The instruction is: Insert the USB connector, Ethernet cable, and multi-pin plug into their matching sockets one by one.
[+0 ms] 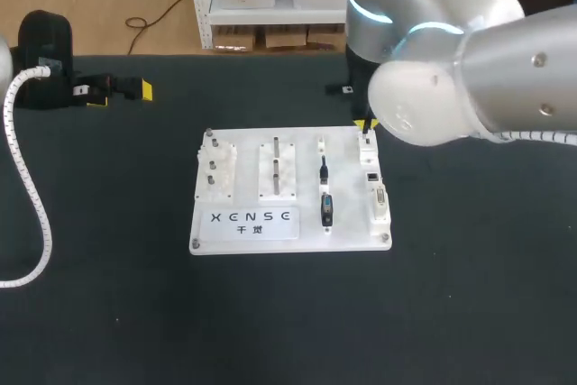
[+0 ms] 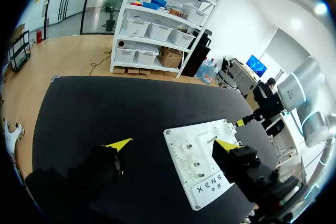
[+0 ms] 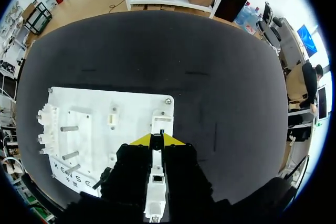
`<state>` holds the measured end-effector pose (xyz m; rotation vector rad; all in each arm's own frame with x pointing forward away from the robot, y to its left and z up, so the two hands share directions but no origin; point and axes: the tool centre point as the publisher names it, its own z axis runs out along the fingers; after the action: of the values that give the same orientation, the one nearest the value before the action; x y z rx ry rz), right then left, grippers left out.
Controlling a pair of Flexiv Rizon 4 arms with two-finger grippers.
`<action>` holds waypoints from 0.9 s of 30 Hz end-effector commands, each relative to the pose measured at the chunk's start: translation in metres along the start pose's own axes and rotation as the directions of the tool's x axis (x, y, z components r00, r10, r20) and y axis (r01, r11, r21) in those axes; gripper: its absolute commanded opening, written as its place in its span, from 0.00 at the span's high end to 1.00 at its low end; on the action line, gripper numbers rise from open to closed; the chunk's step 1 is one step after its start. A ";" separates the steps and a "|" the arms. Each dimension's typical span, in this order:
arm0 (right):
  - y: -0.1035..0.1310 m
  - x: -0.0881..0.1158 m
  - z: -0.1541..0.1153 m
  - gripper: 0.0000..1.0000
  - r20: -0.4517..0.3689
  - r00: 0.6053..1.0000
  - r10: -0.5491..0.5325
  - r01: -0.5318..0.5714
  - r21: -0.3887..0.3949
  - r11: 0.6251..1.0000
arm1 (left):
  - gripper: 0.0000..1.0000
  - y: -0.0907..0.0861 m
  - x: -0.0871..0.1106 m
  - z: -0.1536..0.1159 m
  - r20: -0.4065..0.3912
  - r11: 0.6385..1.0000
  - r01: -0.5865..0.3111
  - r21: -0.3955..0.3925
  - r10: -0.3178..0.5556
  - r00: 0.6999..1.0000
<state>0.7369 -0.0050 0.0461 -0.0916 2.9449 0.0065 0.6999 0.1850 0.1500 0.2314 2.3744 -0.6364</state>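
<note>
1. Your right gripper [image 1: 365,125] pinches a small dark plug [image 3: 161,132] over the socket strip [image 1: 374,188] on the white board's [image 1: 248,223] right edge.
2. A blocky black connector [image 1: 326,209] and a thin black connector [image 1: 324,169] lie mid-board.
3. Your left gripper [image 1: 117,89] gapes wide at upper left.

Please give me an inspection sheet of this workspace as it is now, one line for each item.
Surface: black table carrying one white board.
Job's things: a slim black plug and a wider black connector lie on the board, beside the socket strip.
Clutter: nothing seen.
Grippers: left gripper open and empty, away from the board; right gripper over the socket strip's far end, grip not clear.
Cables: white coiled cable along the left arm.
Surroundings: white shelf with bins beyond the table.
</note>
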 end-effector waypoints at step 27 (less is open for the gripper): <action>-0.008 0.002 0.012 1.00 0.021 1.000 0.021 -0.022 0.015 1.000 | 0.00 0.000 0.000 0.000 0.000 1.000 0.000 0.000 0.000 1.000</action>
<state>0.7372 -0.0132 0.0351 -0.0587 2.9274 -0.0106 0.6999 0.1850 0.1500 0.2314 2.3744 -0.6364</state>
